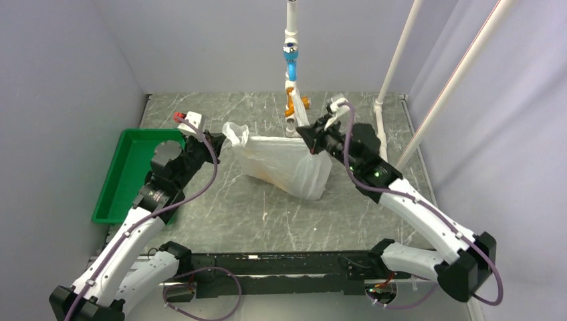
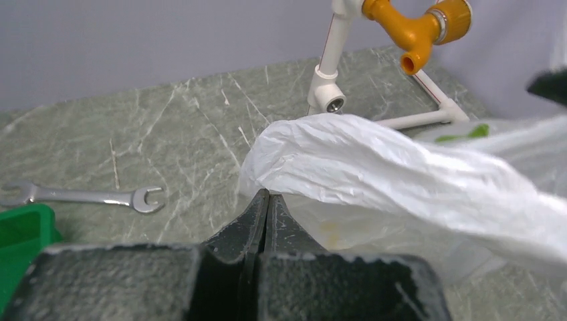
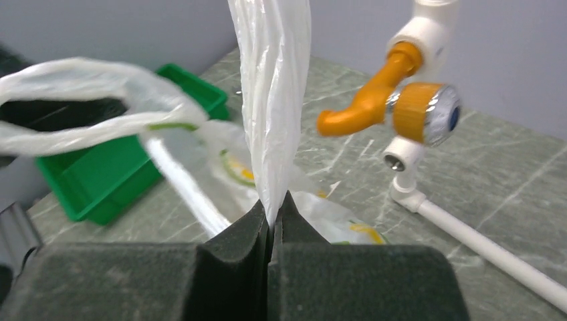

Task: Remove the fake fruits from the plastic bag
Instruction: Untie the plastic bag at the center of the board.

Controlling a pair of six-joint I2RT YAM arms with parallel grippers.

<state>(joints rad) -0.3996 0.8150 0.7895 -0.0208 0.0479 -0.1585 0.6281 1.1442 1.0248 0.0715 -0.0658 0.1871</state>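
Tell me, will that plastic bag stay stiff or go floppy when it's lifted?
Probably floppy: the plastic bag is crinkled, and its handle bunches into a thin strip in the right gripper. It likely feels light and thin, since prints show through it.

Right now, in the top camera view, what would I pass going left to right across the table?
Green tray → plastic bag → white pipe stand.
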